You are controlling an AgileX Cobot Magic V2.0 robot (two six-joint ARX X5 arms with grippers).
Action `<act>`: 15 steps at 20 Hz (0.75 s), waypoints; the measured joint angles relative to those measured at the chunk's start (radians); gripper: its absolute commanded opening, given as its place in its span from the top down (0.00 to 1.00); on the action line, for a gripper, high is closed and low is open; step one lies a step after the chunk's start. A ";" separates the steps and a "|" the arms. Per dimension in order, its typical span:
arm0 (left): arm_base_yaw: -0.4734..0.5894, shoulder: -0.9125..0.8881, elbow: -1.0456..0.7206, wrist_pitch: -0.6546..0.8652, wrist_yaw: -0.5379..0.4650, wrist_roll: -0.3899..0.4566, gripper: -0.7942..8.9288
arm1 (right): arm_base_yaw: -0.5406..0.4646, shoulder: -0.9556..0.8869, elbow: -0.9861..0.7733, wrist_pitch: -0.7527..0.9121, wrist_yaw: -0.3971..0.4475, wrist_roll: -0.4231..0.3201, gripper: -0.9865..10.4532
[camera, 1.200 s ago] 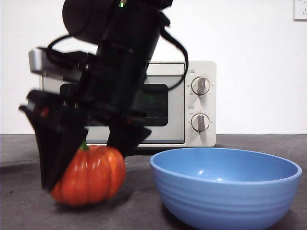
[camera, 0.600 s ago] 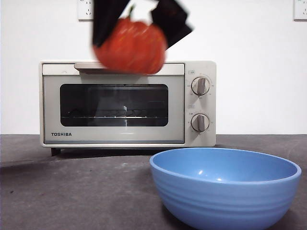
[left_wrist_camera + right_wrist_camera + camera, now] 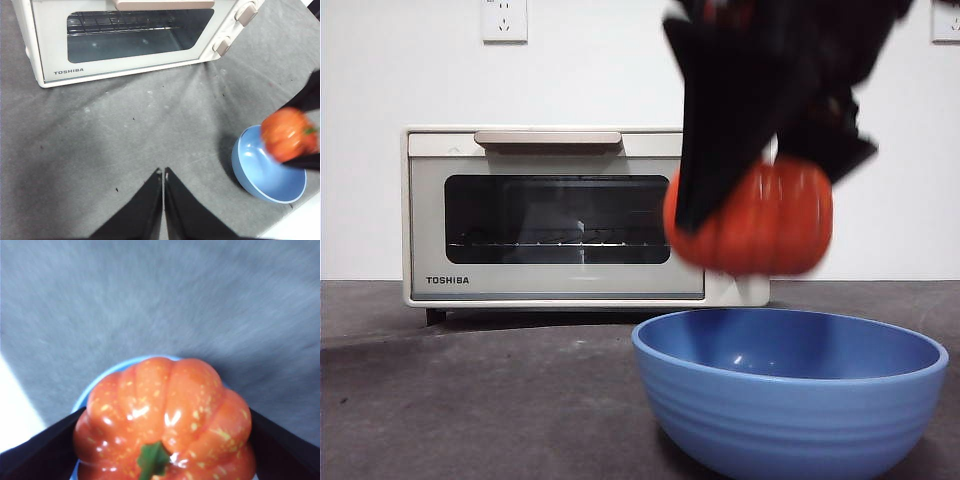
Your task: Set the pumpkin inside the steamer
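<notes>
Front view: bright, even light; white wall clean. Right tool (image 3: 775,180) and pumpkin (image 3: 760,225) smeared by motion blur, edges soft. Oven (image 3: 555,215) sharp; glass door shows faint reflections. Soft shadow under blue bowl (image 3: 790,400) on desk (image 3: 470,400). Right wrist view: desk streaked with blur; pumpkin skin carries white glare spots. Left wrist view: pumpkin blurred, rest crisp.

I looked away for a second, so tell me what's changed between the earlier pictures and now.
The right tool lifted the pumpkin off the table, swung it high past the oven, and now holds it in the air above the blue bowl. The oven, its door shut, and the bowl stayed put. The left tool is shut and holds nothing.
</notes>
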 measured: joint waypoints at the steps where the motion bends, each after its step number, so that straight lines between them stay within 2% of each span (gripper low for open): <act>1: 0.000 0.000 0.000 0.000 0.000 0.000 0.90 | 0.005 0.011 -0.037 0.037 0.000 0.008 0.60; 5: 0.000 0.000 0.000 -0.002 0.000 0.000 0.90 | 0.010 0.040 -0.118 0.119 0.020 0.019 0.60; 10: 0.000 0.000 0.000 -0.004 0.000 0.000 0.90 | 0.011 0.117 -0.123 0.128 0.023 0.021 0.55; 13: 0.000 0.000 0.000 -0.004 0.000 0.000 0.90 | 0.013 0.136 -0.123 0.127 0.023 0.022 0.48; 15: 0.000 0.000 0.000 -0.004 0.000 0.000 0.90 | 0.016 0.136 -0.123 0.128 0.023 0.022 0.48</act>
